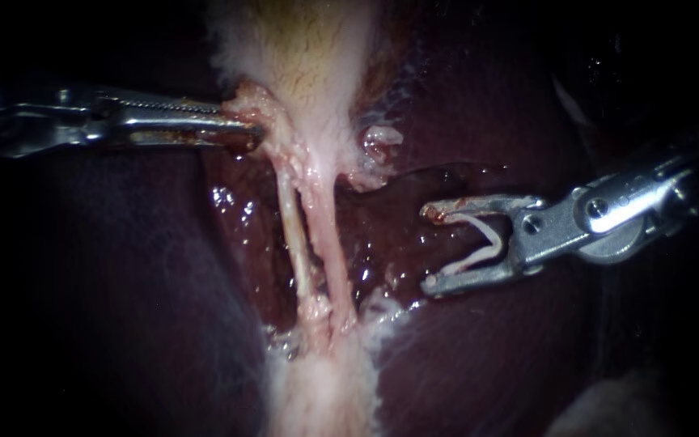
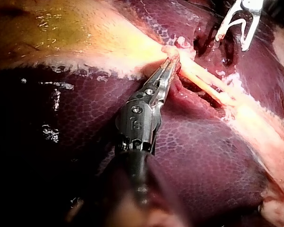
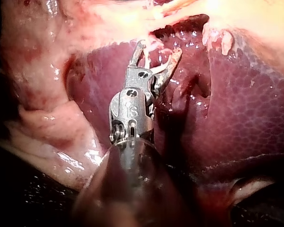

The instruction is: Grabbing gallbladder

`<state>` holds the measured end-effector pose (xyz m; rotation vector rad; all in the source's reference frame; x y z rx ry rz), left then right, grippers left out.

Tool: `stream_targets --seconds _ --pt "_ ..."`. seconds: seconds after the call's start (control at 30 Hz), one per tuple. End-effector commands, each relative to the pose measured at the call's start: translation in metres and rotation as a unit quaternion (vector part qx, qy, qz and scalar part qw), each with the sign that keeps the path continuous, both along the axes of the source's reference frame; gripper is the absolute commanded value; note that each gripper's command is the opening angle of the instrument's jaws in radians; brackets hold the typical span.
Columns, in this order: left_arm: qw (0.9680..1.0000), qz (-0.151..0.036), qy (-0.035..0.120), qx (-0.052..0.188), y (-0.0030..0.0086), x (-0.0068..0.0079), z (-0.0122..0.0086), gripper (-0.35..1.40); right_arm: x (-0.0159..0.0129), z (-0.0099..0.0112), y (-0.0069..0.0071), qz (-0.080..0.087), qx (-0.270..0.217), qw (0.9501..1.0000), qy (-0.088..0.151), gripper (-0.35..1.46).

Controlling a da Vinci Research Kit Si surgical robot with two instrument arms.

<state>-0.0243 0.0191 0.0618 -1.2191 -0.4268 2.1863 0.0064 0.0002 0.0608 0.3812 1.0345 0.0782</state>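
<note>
— Where's the gallbladder (image 1: 309,48)?
— Top centre of the endoscope frame, pale and yellowish, narrowing into two pink tubes (image 1: 325,235). My left instrument (image 1: 248,127) has its hand pinching the gallbladder's lower edge.
— And the right instrument (image 1: 428,248)?
— Right of centre, apart from the tubes. Its hand is spread, with a clip (image 1: 472,257) seated against both sides. The left wrist view also shows the gallbladder's broad yellow body.

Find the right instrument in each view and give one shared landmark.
Endoscope: right instrument comes in from the right, end effector holding a white clip, right of the tubes.
Left wrist: right instrument ahead of the left instrument, beyond the tubes.
Right wrist: right instrument central, over the liver.
Shared landmark: pale tissue tag near its tip.
</note>
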Motion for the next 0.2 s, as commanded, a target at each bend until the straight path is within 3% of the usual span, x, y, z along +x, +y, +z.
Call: stream_targets --seconds 0.03,0.2 --pt "1.0 0.0 0.0 -0.001 0.0001 0.0 0.0002 -0.35 0.0 0.0 0.0 0.0 0.0 1.0 0.0 0.5" --pt "1.0 0.0 0.001 -0.001 0.0 0.0001 0.0005 -0.35 0.0 0.0 0.0 0.0 0.0 1.0 0.0 0.5"
